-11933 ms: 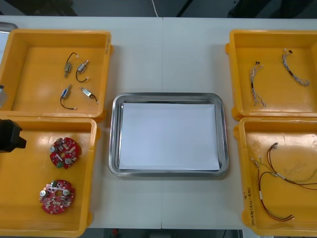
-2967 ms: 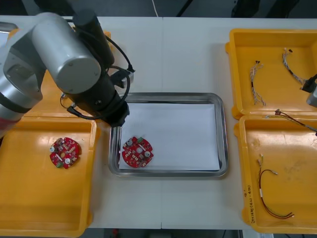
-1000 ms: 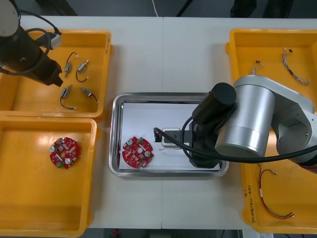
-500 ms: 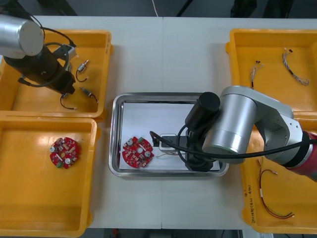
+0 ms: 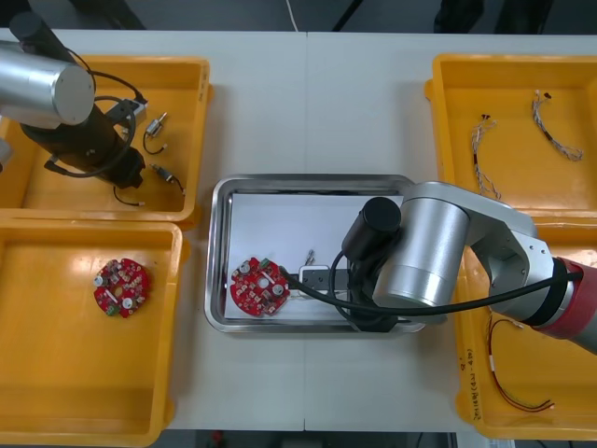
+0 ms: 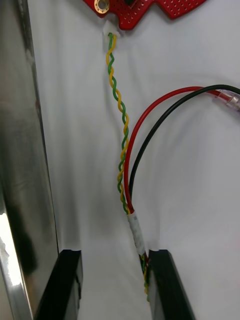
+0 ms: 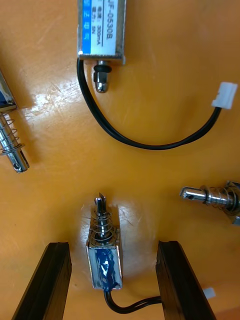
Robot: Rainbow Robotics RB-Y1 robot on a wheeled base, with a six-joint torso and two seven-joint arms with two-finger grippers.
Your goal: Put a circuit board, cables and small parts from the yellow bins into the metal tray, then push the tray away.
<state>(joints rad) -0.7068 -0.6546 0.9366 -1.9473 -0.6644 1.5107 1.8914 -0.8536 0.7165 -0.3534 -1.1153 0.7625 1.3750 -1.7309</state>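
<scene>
A small metal part (image 7: 104, 255) is straddled, untouched, by the parted fingers of the left gripper (image 7: 114, 246) in the farther left yellow bin (image 5: 56, 112). It is judged rigid, light and slippery: the squarish body should be pinched, not the limp black lead (image 7: 127, 302). The right gripper (image 6: 116, 252), fingers apart, is poised over a cable (image 6: 125, 150) in the metal tray (image 5: 219, 201).

The front camera looks steeply down from above the arms, taking in the whole tabletop (image 5: 308, 103), the yellow bins (image 5: 187, 65) and the metal tray (image 5: 216, 252). The right wrist camera hangs close over the tray's white inside and shares the circuit board (image 5: 258, 287) with the front view. The left wrist camera hangs close over the far left bin (image 5: 56, 112) and shares its small metal parts (image 7: 103, 252).
</scene>
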